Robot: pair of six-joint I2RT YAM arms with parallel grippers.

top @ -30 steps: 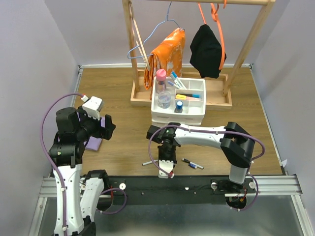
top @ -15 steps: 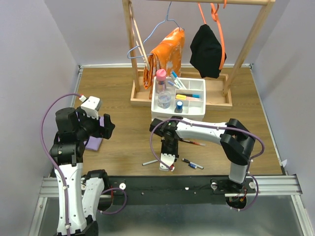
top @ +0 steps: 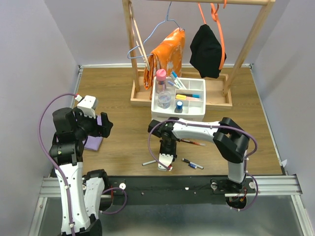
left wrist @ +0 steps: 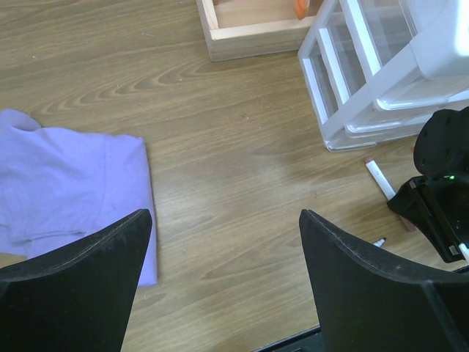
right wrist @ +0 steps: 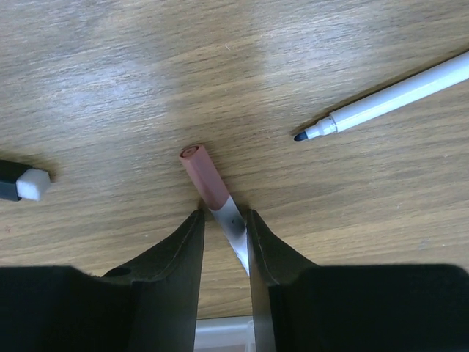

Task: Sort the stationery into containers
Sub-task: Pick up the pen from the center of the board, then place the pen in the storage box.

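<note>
My right gripper [top: 167, 146] points down at the table in front of the drawer unit. It is closing on a white pen with a reddish-brown cap [right wrist: 207, 178], whose cap end rests on the wood. The pen's far part [top: 192, 142] shows in the left wrist view; another, red-orange pen shows to the right of the gripper. A white pen [top: 149, 162] [right wrist: 396, 95] and a black marker [top: 192, 164] [right wrist: 18, 183] lie loose nearby. The white divided tray [top: 203, 98] holds a pink-capped bottle [top: 161, 74], a blue-capped bottle [top: 179, 105] and several pens. My left gripper [top: 106, 125] [left wrist: 220, 213] is open and empty.
A purple cloth [top: 94, 142] [left wrist: 66, 183] lies under my left arm. A wooden clothes rack [top: 142, 93] with an orange garment and a black garment stands behind the white drawer unit [left wrist: 366, 81]. The black base rail [top: 172, 184] runs along the near edge.
My right wrist has shifted slightly left and back. My left arm has drifted a little left. The loose pens have not moved.
</note>
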